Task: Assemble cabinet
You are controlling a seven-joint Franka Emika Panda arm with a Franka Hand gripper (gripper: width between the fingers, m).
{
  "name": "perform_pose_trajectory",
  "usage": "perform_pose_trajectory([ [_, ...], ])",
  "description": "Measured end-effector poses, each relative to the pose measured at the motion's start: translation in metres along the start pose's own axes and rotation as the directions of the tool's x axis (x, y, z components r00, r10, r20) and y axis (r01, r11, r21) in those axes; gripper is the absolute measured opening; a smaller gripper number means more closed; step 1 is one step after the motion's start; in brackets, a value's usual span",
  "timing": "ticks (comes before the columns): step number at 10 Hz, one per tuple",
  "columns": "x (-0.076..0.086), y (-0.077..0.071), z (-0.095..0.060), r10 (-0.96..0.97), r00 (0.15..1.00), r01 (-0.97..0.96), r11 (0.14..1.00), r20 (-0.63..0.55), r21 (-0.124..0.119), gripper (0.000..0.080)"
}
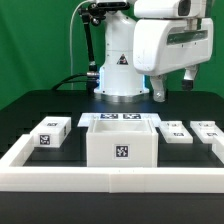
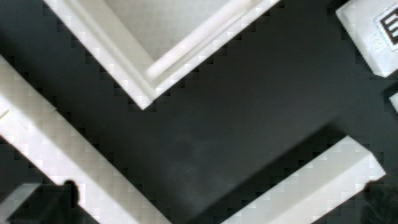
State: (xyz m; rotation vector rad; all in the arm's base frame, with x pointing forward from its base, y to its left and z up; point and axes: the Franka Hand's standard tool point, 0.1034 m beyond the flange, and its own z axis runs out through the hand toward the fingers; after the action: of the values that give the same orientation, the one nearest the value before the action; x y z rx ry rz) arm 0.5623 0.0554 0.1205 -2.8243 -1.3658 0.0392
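The cabinet (image 1: 120, 143) is a large white open-top box with a marker tag on its front. It stands in the middle, just behind the front rail. Small white tagged blocks lie beside it: one (image 1: 48, 133) on the exterior view's left and two (image 1: 177, 132) (image 1: 208, 130) on its right. My gripper (image 1: 171, 86) hangs high at the front right, above and in front of the two right-hand blocks, open and empty. In the wrist view the gripper (image 2: 217, 208) is open over black table. That view also shows white V-shaped edges (image 2: 157, 62); I cannot tell which part they belong to.
A long low white border rail (image 1: 110, 178) runs along the front and up both sides. The marker board (image 1: 120, 118) lies flat behind the cabinet. The robot base (image 1: 118, 70) stands at the back centre. A tagged block's corner (image 2: 374, 28) shows in the wrist view.
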Motion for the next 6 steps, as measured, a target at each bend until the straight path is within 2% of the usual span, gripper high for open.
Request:
perform_pose_trajectory([
  [6,0.0,0.0,0.0,0.0,1.0,0.0,1.0,0.0,0.0,0.0798],
])
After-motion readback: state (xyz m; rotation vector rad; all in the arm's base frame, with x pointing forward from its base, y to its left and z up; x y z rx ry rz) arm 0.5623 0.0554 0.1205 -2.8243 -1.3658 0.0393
